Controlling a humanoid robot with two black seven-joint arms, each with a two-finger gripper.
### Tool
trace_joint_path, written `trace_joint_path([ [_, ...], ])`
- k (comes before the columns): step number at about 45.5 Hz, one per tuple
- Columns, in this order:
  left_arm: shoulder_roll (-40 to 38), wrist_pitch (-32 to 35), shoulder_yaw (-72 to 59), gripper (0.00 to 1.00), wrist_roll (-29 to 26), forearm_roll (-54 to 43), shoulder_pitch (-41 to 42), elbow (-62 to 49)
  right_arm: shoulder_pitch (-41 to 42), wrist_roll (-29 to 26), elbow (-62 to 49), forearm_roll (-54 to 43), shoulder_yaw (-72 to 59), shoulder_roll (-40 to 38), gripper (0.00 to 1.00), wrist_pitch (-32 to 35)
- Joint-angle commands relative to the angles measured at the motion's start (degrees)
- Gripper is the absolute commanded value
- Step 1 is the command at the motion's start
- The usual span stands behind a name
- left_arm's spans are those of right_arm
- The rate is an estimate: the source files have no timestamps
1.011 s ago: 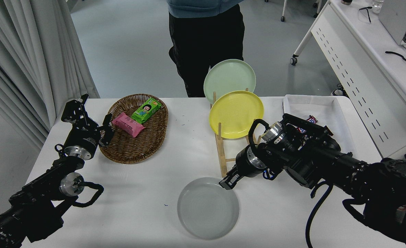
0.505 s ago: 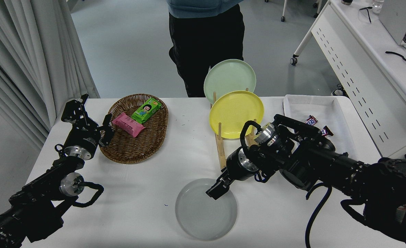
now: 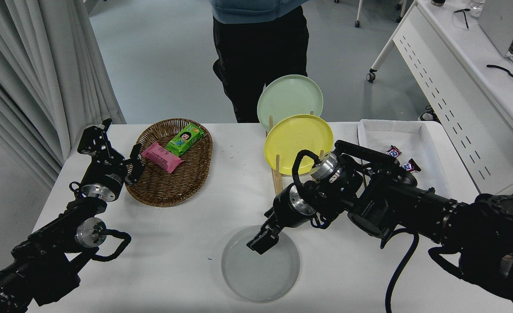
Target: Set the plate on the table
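The light grey plate (image 3: 261, 271) lies flat on the white table (image 3: 174, 256), near the front edge at the middle. My right gripper (image 3: 258, 242) hangs over the plate's far half, pointing down and to the left, with its tip close above the plate's surface. It does not touch the plate. My left gripper (image 3: 131, 167) is parked at the left, open and empty, beside the wicker basket (image 3: 152, 191).
A wooden rack (image 3: 277, 182) behind my right arm holds a yellow plate (image 3: 298, 141) and a pale green plate (image 3: 289, 95). The basket holds a pink packet and a green packet. A white tray (image 3: 421, 134) with wrapped sweets stands at the right. A person stands at the far side.
My right gripper has moved left and forward, from the plate's far right rim to over its inside. The plate has shifted slightly left. The left arm has not moved.
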Motion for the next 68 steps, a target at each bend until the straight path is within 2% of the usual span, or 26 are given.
trace_joint_path([
  [1, 0.0, 0.0, 0.0, 1.0, 0.0, 0.01, 0.0, 0.0, 1.45, 0.33, 0.65, -4.54, 2.76, 0.0, 1.0, 7.56],
  [8, 0.0, 0.0, 0.0, 1.0, 0.0, 0.01, 0.0, 0.0, 2.33, 0.42, 0.65, -8.14, 5.93, 0.0, 1.0, 14.85],
  [17, 0.0, 0.0, 0.0, 1.0, 0.0, -0.08, 0.0, 0.0, 2.33, 0.42, 0.47, -10.87, 9.62, -2.37, 1.0, 32.08],
  [21, 0.0, 0.0, 0.0, 1.0, 0.0, 0.01, 0.0, 0.0, 2.51, 0.59, 0.3, -14.65, 10.94, -3.69, 1.0, 37.01],
  [25, 0.0, 0.0, 0.0, 1.0, 0.0, 0.01, 0.0, 0.0, 2.51, 1.82, -0.41, -17.37, 14.71, -4.57, 1.0, 37.72],
  [28, 0.0, 0.0, 0.0, 1.0, 0.0, 0.01, 0.0, 0.0, 2.51, 4.71, -1.11, -20.18, 17.44, -4.57, 1.0, 37.54],
  [34, 0.0, 0.0, 0.0, 1.0, 0.0, 0.01, 0.0, 0.0, 2.51, 14.64, -0.94, -23.53, 20.87, -4.66, 1.0, 37.45],
  [35, 0.0, 0.0, 0.0, 1.0, 0.0, 0.01, 0.0, 0.0, 2.59, 19.0, -0.76, -23.53, 21.05, -4.83, 1.0, 37.37],
  [40, 0.0, 0.0, 0.0, 1.0, 0.0, 0.01, 0.0, 0.0, 3.3, 24.49, -0.85, -23.53, 21.05, -6.41, 1.0, 37.1],
  [47, 0.0, 0.0, 0.0, 1.0, 0.0, 0.01, 0.0, 0.0, 4.79, 25.46, -1.99, -24.23, 23.24, -8.52, 1.0, 37.54],
  [59, 0.0, 0.0, 0.0, 1.0, 0.0, 0.01, 0.0, 0.0, 4.44, 27.93, -9.45, -30.73, 30.1, -8.53, 1.0, 40.26],
  [64, 0.0, 0.0, 0.0, 1.0, 0.0, 0.01, 0.0, 0.0, 3.39, 32.49, -12.09, -32.67, 32.91, -8.61, 1.0, 41.93],
  [68, 0.0, 0.0, 0.0, 1.0, 0.0, 0.01, 0.0, 0.0, 2.07, 33.11, -12.1, -34.78, 32.83, -9.58, 1.0, 43.87],
])
